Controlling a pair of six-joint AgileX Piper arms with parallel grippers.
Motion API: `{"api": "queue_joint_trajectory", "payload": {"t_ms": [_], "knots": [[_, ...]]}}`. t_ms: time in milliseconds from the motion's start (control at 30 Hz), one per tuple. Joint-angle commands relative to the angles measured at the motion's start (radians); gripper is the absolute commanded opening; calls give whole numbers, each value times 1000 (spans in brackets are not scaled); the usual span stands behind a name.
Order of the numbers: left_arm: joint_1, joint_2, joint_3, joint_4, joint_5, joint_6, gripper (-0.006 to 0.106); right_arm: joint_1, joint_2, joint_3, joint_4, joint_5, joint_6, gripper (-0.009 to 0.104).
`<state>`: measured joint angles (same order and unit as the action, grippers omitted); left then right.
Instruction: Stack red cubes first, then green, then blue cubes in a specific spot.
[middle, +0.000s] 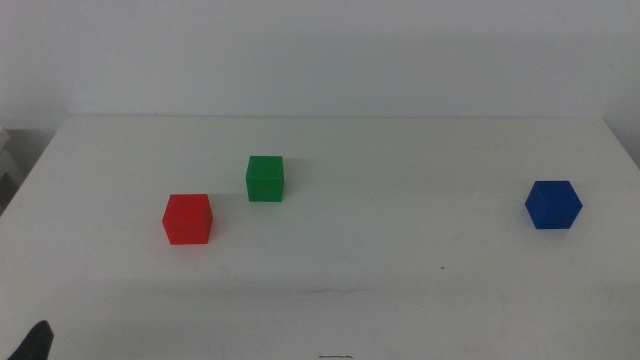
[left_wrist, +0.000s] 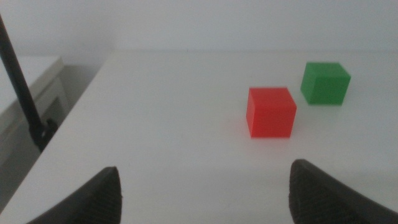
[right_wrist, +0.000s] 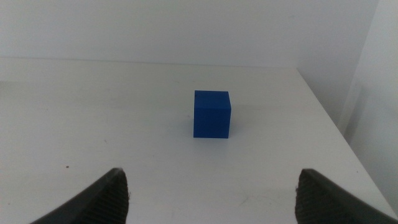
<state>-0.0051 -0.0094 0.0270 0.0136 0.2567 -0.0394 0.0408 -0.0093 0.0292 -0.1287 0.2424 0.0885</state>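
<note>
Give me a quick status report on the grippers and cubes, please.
Left gripper open, empty, facing red cube. Right gripper open, empty, facing blue cube. Green cube beside red, apart. Nothing stacked; nothing in the way.

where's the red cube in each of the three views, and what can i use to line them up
Middle view: the red cube sits left of centre on the white table.
Left wrist view: the red cube lies ahead of the open left gripper, right of centre.
Right wrist view: not in it; only the blue cube shows.
Shared landmark: the green cube beside the red one in both views.
</note>
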Motion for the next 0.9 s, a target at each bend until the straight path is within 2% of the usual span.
{"api": "queue_joint_trajectory", "payload": {"t_ms": [0,300,433,667,867], "knots": [[-3,63,-78,-14,-47,-11,90,-5,-13,-18,-13,-70,-13,75],[-3,545,-641,-8,480,-11,90,-5,-13,-18,-13,-70,-13,75],[-3,697,-811,-6,614,-11,90,-5,-13,-18,-13,-70,-13,75],[-3,877,-889,11,641,-13,90,-5,-13,-18,-13,-70,-13,75],[-3,995,-896,6,633,-155,90,-5,-13,-18,-13,-70,-13,75]]}}
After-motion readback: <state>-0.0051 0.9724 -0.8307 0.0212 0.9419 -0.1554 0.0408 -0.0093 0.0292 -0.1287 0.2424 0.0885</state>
